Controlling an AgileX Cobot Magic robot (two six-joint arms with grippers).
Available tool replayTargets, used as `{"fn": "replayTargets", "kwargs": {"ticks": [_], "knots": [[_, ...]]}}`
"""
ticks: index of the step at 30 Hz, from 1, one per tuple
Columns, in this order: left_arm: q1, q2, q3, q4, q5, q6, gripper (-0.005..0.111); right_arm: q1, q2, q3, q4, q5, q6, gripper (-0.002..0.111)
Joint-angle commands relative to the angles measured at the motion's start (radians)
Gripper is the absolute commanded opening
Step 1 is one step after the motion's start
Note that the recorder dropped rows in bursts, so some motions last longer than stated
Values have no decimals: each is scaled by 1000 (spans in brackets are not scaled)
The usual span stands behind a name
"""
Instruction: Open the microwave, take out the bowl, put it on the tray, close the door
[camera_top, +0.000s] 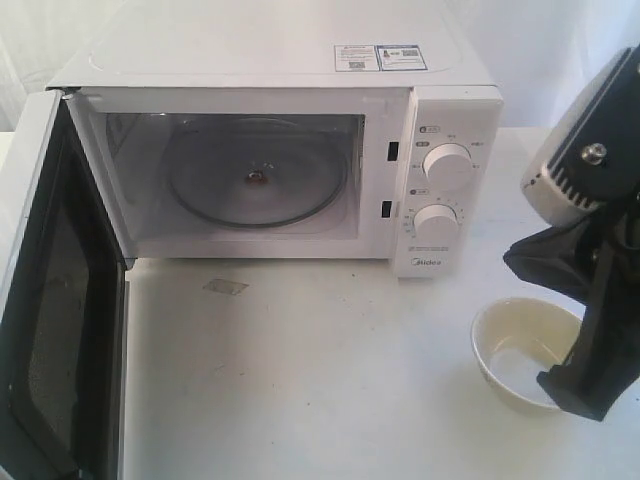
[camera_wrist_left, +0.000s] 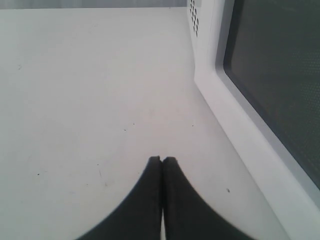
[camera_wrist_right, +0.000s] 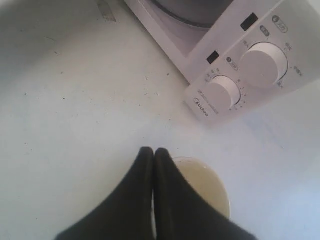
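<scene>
Bowl (camera_top: 520, 350): out of microwave (camera_top: 250, 50), upright on table (camera_top: 320, 380) in front of the knob panel; no tray in any view.
Right gripper (camera_top: 585, 400): fingers pressed together well above bowl, nothing visible between them.
Door (camera_top: 50, 330): stands wide open at left.
Left gripper (camera_wrist_left: 161, 160): closed, empty, well above table, just beside door's outer face; judged the nearer arm for pushing it shut.
View difference: exterior omits left gripper; only left wrist view shows it by the window.
</scene>
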Motion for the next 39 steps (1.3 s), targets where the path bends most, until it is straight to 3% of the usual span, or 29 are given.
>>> {"fn": "replayTargets", "kwargs": {"ticks": [1,5,11,14,17,20,24,28,33,36,39], "knots": [[-1,-5,5,-5,-46,-4,0,-1,-6,-4,4,-14,-11,0],[-1,-5,5,-5,-223,-4,0,-1,-6,-4,4,0,-11,0],[-1,-5,5,-21,-904,59,0,-1,-23,-4,-15,63,-11,0],[-1,-5,-107,-114,-950,156,0,-1,-44,-4,-23,69,-11,0],[-1,4,-284,-229,-823,314,0,-1,-66,-4,-25,69,-11,0],[-1,64,-489,-246,-612,451,0,-1,-83,-4,-27,69,-11,0],[-1,201,-783,-246,-196,551,0,-1,-85,-4,-31,69,-11,0],[-1,361,-982,-246,273,516,0,-1,-85,-4,-36,57,-11,0],[-1,521,-1043,-242,702,461,0,-1,-85,-4,-38,45,-11,0],[-1,566,-1036,-242,806,462,0,-1,-85,-4,-41,45,-11,0],[-1,585,-1036,-242,815,462,0,-1,-85,-4,-41,45,-11,0]]}}
